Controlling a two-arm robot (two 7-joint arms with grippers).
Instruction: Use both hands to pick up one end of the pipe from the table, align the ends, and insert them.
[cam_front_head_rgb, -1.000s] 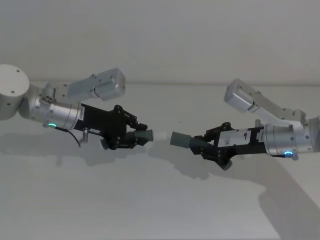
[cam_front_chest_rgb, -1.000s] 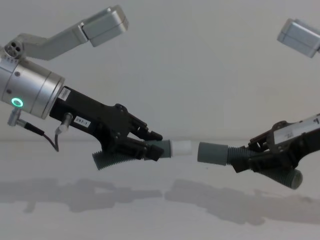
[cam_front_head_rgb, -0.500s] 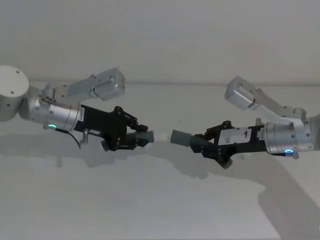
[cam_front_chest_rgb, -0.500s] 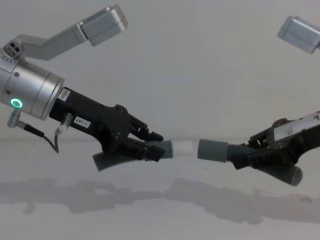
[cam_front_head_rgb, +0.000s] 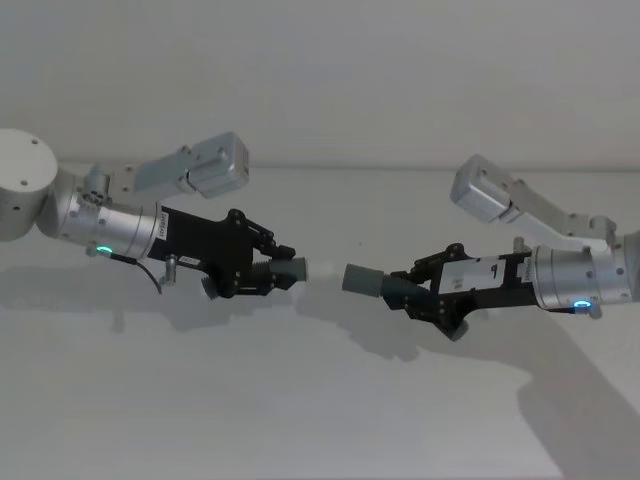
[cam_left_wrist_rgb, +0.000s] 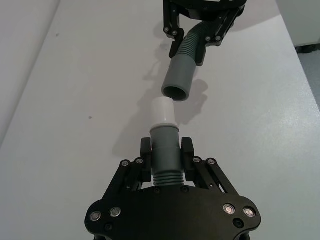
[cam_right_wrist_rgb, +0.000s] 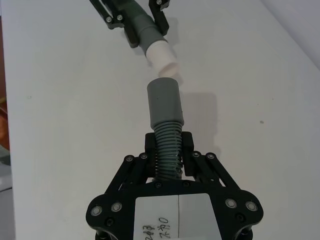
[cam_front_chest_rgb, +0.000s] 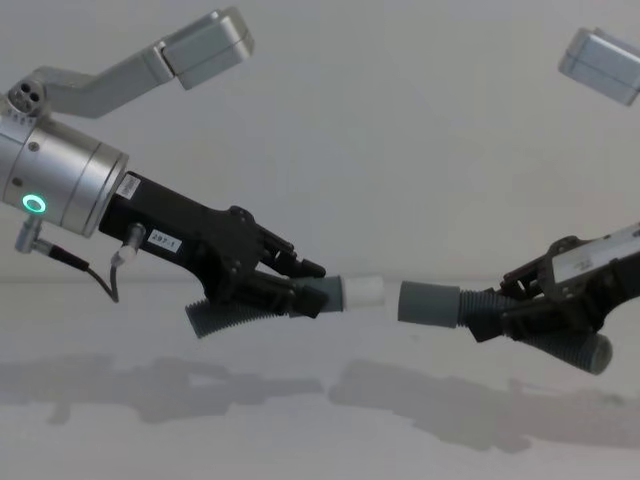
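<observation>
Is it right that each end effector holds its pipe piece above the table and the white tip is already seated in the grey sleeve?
Not quite. Both pieces are held aloft, but the white tip sits just short of the grey sleeve, a gap showing in the left wrist view.

My rig's got silver-grey cylinder arms with a green glowing ring on the left, black angular grippers, left gripper (cam_front_chest_rgb: 318, 293) and right gripper (cam_front_chest_rgb: 490, 313), both with small silver screws and white printed labels.

Your black angular left gripper (cam_front_chest_rgb: 300, 292) and matching right gripper (cam_front_chest_rgb: 497, 310), on silver-grey cylindrical arms, face each other above the table, each clamped closed.
</observation>
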